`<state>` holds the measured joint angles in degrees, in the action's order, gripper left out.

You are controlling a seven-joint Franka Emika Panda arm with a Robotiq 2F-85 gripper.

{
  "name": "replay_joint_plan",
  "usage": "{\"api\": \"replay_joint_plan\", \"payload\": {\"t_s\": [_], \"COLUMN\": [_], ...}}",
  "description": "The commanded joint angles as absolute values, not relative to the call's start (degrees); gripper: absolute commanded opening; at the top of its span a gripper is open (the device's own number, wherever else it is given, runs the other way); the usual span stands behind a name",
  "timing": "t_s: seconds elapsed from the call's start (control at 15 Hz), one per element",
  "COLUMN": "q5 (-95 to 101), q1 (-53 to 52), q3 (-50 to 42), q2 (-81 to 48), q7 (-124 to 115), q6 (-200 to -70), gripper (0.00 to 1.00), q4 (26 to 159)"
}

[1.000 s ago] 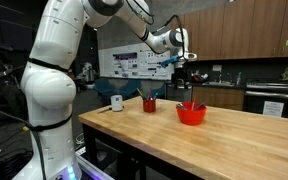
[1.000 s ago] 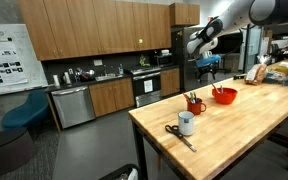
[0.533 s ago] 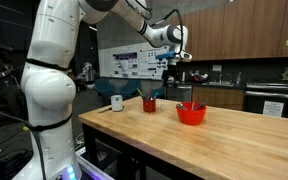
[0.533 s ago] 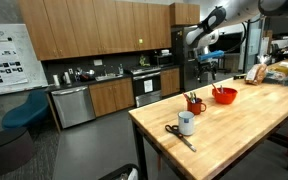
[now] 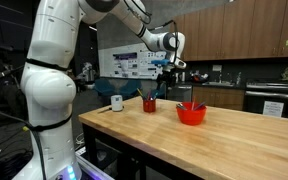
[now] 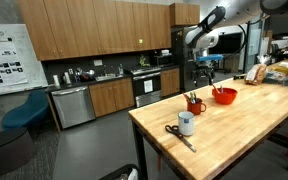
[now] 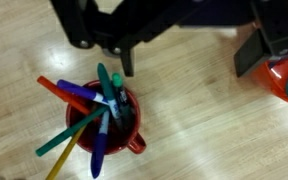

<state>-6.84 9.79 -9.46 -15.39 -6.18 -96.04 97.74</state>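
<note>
Colour findings: the cup (image 7: 124, 128) nearest the claw (image 7: 189, 62) is red throughout, handle included. The markers (image 7: 100, 150) standing in it are orange-red, purple, green, teal and yellow. The claw is black. The bowl (image 5: 191, 114) toward the surface's far edge is bright red. The mug (image 6: 186, 123) near the surface's corner is white. The surface (image 7: 214, 130) is pale honey wood with fine lengthwise grain and plank seams. The arm (image 5: 44, 90) is white.
</note>
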Motion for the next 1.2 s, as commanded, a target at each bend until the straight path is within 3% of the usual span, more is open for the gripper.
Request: {"api": "replay_joint_plan", "payload": {"t_s": [0.0,1.13], "q5": [-9.16,-8.66], "q1": [9.54,8.22], "q3": [-8.42,-7.08], "q2": [-13.76,-13.22], "q7": [-6.04,-5.96], "q6": [-99.84,-110.25], "gripper": [1.0,1.0], "q4": [101.54,107.31]}}
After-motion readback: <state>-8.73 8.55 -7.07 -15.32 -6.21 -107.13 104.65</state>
